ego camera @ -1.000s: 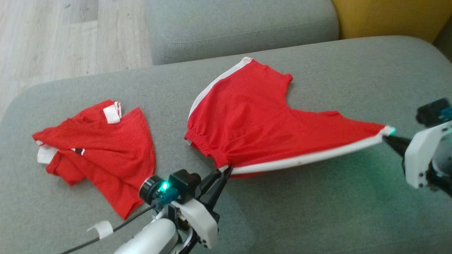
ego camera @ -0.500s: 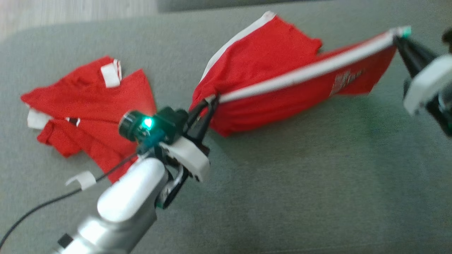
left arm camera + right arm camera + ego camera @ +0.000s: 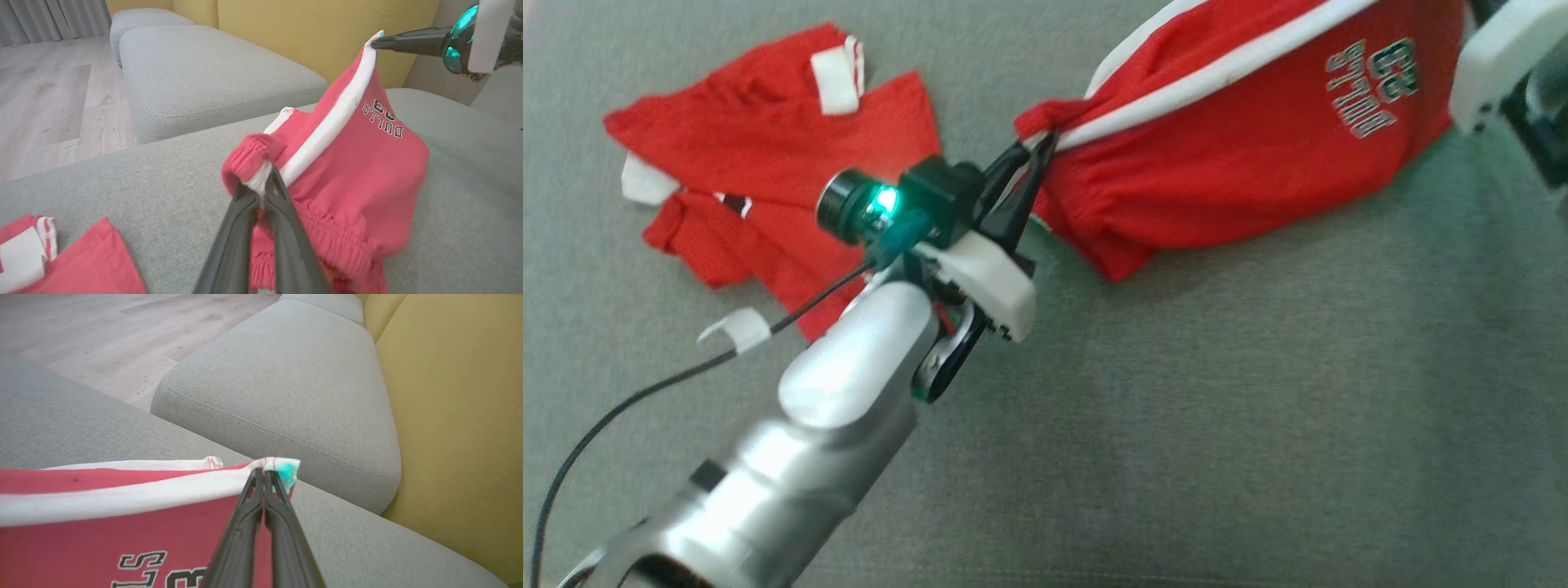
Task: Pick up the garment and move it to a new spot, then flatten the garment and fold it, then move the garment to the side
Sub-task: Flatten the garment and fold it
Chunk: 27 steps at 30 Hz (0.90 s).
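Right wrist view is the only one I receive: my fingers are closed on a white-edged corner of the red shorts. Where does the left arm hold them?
Observer: The left gripper is shut on the red shorts at the gathered waistband, at the other end of the white stripe.
Operator: Is anything else lying on the cushion?
Observer: Yes, a second red garment lies on the grey cushion, to the robot's left of the left gripper.
Operator: Does it touch the shorts?
Observer: No; in the head view, bare cushion shows between them.
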Motion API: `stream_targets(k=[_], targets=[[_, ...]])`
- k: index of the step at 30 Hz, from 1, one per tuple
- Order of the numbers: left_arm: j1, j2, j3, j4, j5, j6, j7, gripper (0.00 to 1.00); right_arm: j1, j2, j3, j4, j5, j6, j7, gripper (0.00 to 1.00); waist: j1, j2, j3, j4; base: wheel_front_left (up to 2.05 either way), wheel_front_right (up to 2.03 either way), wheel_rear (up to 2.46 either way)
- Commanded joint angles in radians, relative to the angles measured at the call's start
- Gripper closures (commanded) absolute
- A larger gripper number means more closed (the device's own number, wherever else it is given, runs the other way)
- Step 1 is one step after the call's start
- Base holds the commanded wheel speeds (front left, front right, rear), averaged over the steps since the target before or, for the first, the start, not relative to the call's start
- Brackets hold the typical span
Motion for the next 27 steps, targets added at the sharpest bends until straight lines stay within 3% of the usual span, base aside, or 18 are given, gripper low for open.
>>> stream_targets(k=[1, 16, 17, 18, 19, 20, 21, 27], targets=[[-0.057, 0.002, 0.031, -0.008, 0.001, -0.005, -0.014, 1.00, -0.034, 0.007, 0.009, 0.000, -0.012, -0.001, -0.015, 1.00, -0.0002, 0.0000, 0.042, 0.035, 0.00, 0.00, 0.00], [-0.167, -0.087, 0.005, 0.131, 0.012, -0.014, -0.081, 1.00, -0.191, 0.048, 0.058, 0.229, -0.035, -0.001, -0.099, 1.00, -0.0002, 0.0000, 0.115, 0.101, 0.00, 0.00, 0.00], [-0.172, -0.090, 0.004, 0.139, 0.010, -0.012, -0.084, 1.00, -0.198, 0.048, 0.058, 0.243, -0.039, -0.001, -0.108, 0.16, -0.0002, 0.0000, 0.117, 0.103, 0.00, 0.00, 0.00], [-0.176, -0.093, 0.005, 0.146, 0.008, -0.007, -0.086, 1.00, -0.205, 0.049, 0.058, 0.258, -0.043, -0.001, -0.115, 0.00, -0.0002, 0.0000, 0.118, 0.105, 0.00, 0.00, 0.00], [-0.178, -0.096, 0.007, 0.154, 0.005, 0.000, -0.086, 0.75, -0.211, 0.052, 0.059, 0.272, -0.047, -0.001, -0.121, 0.00, -0.0002, 0.0000, 0.119, 0.106, 0.00, 0.00, 0.00], [-0.180, -0.098, 0.009, 0.162, -0.001, 0.005, -0.087, 0.26, -0.216, 0.056, 0.059, 0.285, -0.049, -0.001, -0.129, 0.00, -0.0002, 0.0000, 0.119, 0.105, 0.00, 0.00, 0.00], [-0.180, -0.099, 0.013, 0.168, -0.005, 0.011, -0.093, 0.00, -0.220, 0.059, 0.064, 0.293, -0.058, -0.001, -0.143, 0.00, -0.0002, 0.0000, 0.115, 0.103, 0.00, 0.00, 0.00], [-0.191, -0.091, 0.048, 0.195, -0.014, 0.048, -0.143, 0.00, -0.254, 0.096, 0.016, 0.348, -0.058, -0.001, -0.238, 0.00, -0.0002, 0.0000, 0.086, 0.082, 0.00, 0.00, 0.00]])
